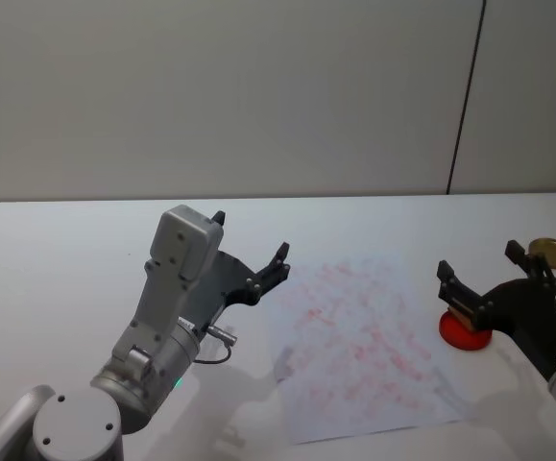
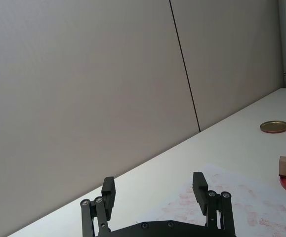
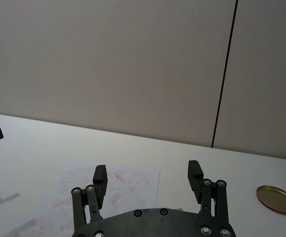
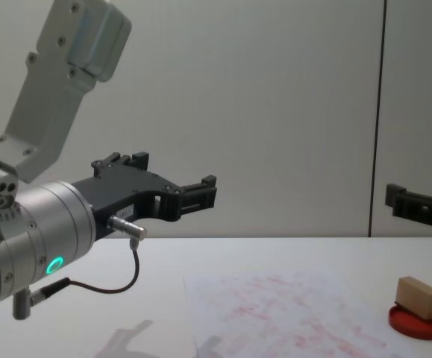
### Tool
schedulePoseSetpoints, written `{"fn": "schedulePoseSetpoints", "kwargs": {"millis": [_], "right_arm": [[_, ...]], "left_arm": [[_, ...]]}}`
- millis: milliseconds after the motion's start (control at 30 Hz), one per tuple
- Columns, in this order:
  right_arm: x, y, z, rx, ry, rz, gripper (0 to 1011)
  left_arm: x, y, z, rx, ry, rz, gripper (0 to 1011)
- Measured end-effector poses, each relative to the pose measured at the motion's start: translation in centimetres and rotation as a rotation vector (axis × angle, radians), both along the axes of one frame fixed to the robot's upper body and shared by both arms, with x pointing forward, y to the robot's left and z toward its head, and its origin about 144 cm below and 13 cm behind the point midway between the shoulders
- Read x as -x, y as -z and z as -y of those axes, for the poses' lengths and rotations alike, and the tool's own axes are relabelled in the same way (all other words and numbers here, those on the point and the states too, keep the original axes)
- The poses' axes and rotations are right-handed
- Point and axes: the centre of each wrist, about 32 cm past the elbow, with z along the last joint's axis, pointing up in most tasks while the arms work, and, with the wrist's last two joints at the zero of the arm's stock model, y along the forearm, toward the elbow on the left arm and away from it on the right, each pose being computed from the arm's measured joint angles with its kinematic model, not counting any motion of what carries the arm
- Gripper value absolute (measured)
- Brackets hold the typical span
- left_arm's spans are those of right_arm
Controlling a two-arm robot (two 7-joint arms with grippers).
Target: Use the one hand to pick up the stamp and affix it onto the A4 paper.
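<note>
Count: two grippers of mine, one A4 paper (image 1: pixel 364 346), one stamp (image 4: pixel 418 297), one red ink pad (image 4: pixel 419 324), one gold round lid (image 1: pixel 553 252), all on or over one white table (image 1: pixel 66 250).
Left side: my left gripper (image 1: pixel 249 237) hangs raised above the table, just left of the paper. It sits on the silver arm with the green ring light. Its fingers are spread wide with nothing between them.
Middle: the A4 paper lies flat on the table between my two grippers, covered in faint red stamp marks. Neither gripper touches it.
Right of the paper: the ink pad lies on the table near the sheet's right edge, off the sheet.
Stamp: the pale wooden block rests on top of the ink pad, touching it, clear of the paper.
Right side: my right gripper (image 1: pixel 479 261) is up in the air above the pad, fingers parted, holding nothing.
Stamp to right gripper: from the head camera the block shows just below my gripper's left finger. From the chest camera my gripper hangs above the stamp, with clear air between them.
Far right: the gold lid lies on the table beyond the ink pad, apart from it.
</note>
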Motion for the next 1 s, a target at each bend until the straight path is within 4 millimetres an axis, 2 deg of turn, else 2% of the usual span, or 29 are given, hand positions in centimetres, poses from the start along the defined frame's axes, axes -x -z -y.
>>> {"fn": "schedulePoseSetpoints", "kwargs": {"millis": [1000], "right_arm": [[-0.23, 0.15, 0.38, 0.0, -0.002, -0.016, 1001]], "left_arm": [[0.0, 0.0, 0.0, 0.0, 0.0, 0.0, 993]]}}
